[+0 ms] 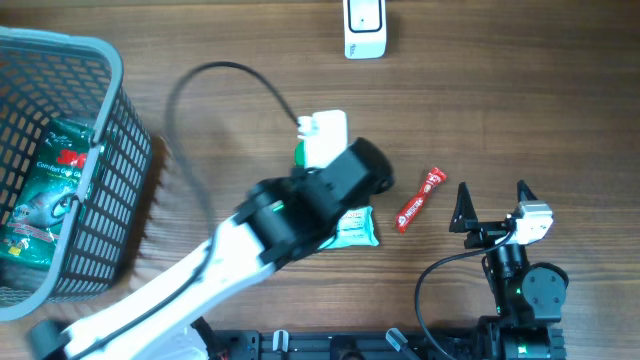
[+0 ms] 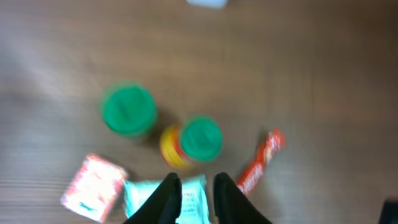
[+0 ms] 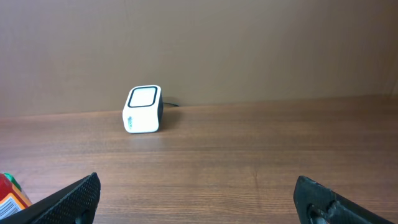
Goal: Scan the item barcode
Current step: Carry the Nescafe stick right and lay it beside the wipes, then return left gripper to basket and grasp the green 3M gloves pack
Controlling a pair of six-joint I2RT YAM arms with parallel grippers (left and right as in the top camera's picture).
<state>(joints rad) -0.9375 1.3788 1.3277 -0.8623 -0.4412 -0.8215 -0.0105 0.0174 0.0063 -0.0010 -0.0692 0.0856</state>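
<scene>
Packet (image 2: 143, 196) lies directly under left hand (image 2: 197, 182), between fingertips.

Top-down overhead; close wrists; shared scanner (image 1: 364, 28)

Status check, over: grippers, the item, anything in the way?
Left gripper over white-teal packet, jaws narrow, grip unclear. Right gripper open, empty. Scanner at far edge. Green-lidded jar crowds the packet.

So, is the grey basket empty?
No, a green packet lies inside the grey basket.
</scene>
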